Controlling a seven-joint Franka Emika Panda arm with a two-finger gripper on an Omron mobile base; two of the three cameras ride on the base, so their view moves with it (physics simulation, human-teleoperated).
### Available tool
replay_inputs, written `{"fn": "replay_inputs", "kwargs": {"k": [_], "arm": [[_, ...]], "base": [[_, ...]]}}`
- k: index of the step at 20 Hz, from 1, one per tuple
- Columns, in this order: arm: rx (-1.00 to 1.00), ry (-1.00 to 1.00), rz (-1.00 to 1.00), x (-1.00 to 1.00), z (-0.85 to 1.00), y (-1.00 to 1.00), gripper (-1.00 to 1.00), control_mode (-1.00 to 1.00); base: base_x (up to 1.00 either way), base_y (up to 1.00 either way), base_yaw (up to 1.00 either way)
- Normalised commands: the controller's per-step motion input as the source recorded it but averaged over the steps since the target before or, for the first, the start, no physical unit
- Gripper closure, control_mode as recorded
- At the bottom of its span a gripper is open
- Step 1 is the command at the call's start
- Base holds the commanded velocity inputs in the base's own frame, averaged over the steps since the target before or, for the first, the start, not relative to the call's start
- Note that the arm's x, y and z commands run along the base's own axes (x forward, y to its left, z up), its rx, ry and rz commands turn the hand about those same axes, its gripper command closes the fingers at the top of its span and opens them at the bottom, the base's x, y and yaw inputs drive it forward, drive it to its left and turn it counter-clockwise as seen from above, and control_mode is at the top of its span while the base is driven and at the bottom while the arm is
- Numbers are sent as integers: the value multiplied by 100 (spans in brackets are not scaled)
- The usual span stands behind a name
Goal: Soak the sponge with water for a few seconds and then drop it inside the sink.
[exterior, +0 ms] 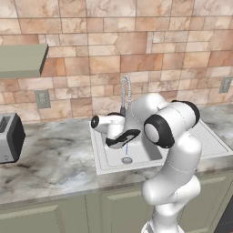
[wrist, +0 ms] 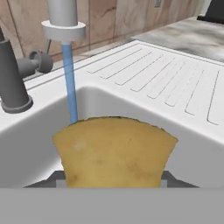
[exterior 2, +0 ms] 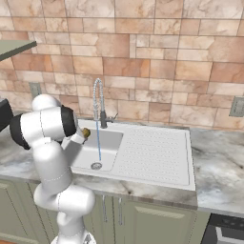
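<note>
Hand view shows the gripper clamped on the sponge beside the water; soaking looks barely underway, the drop into the sink remains

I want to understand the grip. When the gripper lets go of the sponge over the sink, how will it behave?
The sponge looks like a soft, light block, so it probably gives under the shut gripper. It has flat sides, so it should land in the sink without rolling. Near the water, it may get heavier and slippery.
</note>
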Motion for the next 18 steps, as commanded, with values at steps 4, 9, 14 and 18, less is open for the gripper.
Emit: {"fn": "replay_inputs", "kwargs": {"k": [4, 9, 14, 18], "arm": [[0, 0, 0, 0, -11, -3, 100, -100], [0, 0, 0, 0, -10, -3, 100, -100], [0, 0, 0, 0, -4, -12, 100, -100], [-1, 0, -2, 0, 0, -8, 100, -100]], "base": [[0, 0, 0], [0, 0, 0], [0, 0, 0], [0, 0, 0]]}}
